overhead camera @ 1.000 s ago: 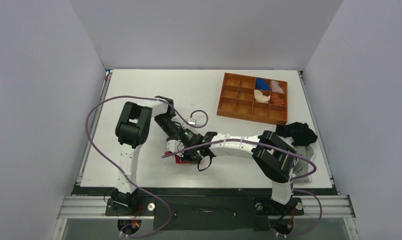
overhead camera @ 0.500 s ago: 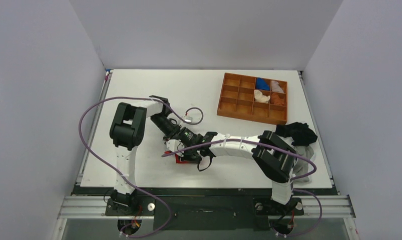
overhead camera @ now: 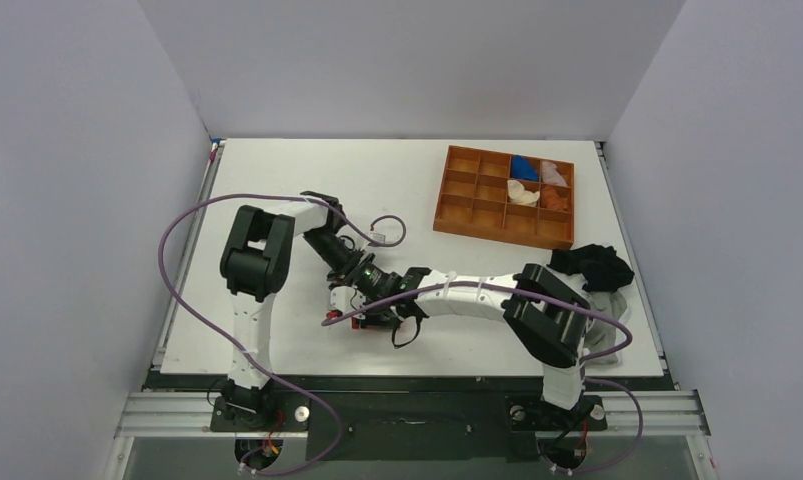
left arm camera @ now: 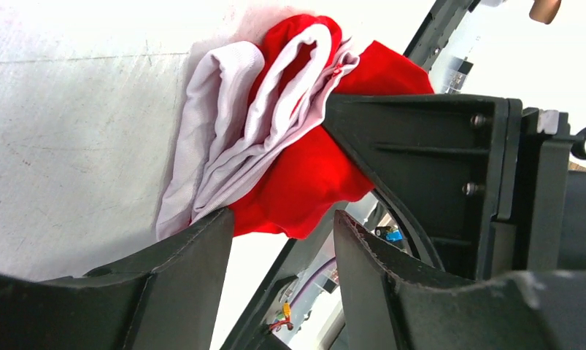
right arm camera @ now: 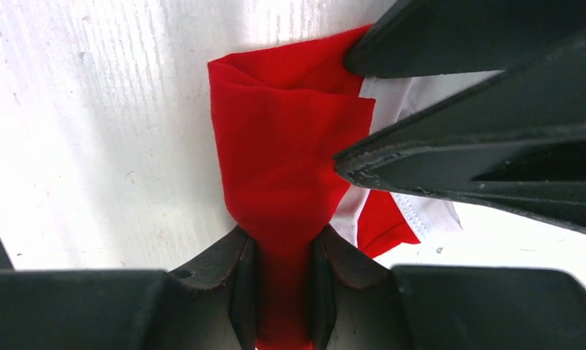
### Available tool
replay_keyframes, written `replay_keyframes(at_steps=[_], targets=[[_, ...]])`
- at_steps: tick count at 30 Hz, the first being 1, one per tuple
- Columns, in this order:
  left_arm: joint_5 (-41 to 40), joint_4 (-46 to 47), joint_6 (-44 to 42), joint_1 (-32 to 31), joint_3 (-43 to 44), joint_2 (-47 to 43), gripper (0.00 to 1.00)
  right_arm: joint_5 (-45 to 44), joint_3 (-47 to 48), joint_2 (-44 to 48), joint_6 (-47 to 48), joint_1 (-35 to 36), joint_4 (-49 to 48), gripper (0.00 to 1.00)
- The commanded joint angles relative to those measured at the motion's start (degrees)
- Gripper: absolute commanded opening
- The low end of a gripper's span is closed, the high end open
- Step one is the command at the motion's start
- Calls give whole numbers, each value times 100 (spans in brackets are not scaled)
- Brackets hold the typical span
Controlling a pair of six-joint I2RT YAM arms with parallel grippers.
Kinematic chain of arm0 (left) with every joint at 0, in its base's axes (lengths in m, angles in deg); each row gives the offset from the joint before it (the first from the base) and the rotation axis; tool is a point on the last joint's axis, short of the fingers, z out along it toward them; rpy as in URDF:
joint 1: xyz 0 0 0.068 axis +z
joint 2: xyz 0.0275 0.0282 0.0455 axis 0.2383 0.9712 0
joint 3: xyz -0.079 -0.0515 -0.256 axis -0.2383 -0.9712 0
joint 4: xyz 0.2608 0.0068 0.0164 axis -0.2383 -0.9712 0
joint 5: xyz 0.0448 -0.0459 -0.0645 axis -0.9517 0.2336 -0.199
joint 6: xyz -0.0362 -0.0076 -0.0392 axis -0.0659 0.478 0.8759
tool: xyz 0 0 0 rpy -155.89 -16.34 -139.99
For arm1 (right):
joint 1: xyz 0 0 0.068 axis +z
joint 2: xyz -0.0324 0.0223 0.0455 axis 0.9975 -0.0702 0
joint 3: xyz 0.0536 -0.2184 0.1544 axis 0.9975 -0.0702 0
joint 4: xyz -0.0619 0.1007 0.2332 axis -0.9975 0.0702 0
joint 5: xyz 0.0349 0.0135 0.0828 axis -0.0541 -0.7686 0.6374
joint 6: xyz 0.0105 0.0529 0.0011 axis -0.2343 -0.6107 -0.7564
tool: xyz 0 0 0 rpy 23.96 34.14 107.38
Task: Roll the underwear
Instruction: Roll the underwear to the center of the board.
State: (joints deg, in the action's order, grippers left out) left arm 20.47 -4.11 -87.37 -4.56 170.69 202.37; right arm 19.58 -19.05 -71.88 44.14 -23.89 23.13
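Half done at best: pinching the bunched underwear (right arm camera: 290, 160) tight in the right hand (right arm camera: 282, 251), holding the left hand (left arm camera: 281, 219) half open beside it, needing more rolling.

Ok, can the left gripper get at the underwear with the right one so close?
Likely yes: the left gripper is open, the underwear lying right at its fingertips. The right gripper, shut on the fabric, crowds one side.
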Motion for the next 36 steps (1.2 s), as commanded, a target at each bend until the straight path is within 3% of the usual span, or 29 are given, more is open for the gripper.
replay_keyframes(at_steps=[1,20,36], targets=[[-802,1261,37,-56,239,208,52,-173,83,38,353,263,582,0],[-822,1389,237,-175,416,477,50,141,314,-152,996,362,25,0],[-874,1402,222,-230,409,519,49,1929,916,-854,916,-426,556,0]])
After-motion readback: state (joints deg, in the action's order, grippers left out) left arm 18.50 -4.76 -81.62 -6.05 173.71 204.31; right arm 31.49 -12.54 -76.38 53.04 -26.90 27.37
